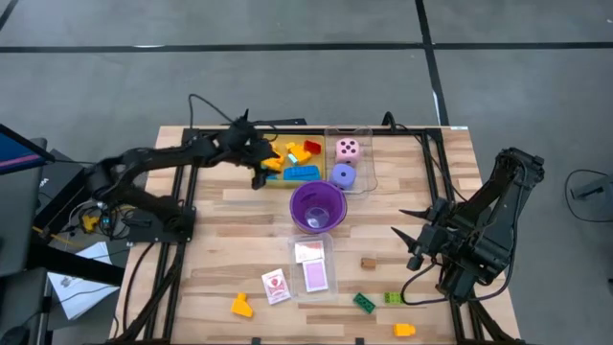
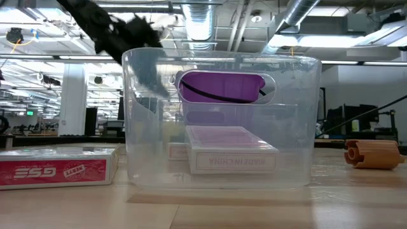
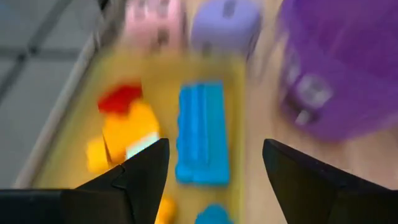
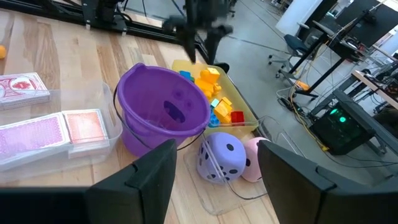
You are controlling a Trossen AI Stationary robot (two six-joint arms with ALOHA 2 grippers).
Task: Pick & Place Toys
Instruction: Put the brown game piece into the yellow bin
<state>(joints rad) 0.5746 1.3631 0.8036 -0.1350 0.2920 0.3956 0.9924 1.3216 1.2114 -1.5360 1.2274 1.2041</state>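
Left gripper (image 1: 257,171) hung open and empty over the yellow tray (image 1: 276,180), just beside the purple cup (image 1: 317,207). Blue brick (image 3: 200,134) lay flat in that tray: light, stiff, slick, so I'd pinch its long sides. Orange bricks (image 3: 124,132) crowded one flank. Right gripper (image 1: 414,247) waited well apart, open, empty.

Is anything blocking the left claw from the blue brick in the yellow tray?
Nothing visible is. The left gripper hangs open above and to the left of the blue brick in the yellow tray, with bare air between them. Orange and red bricks lie beside it, not on top.
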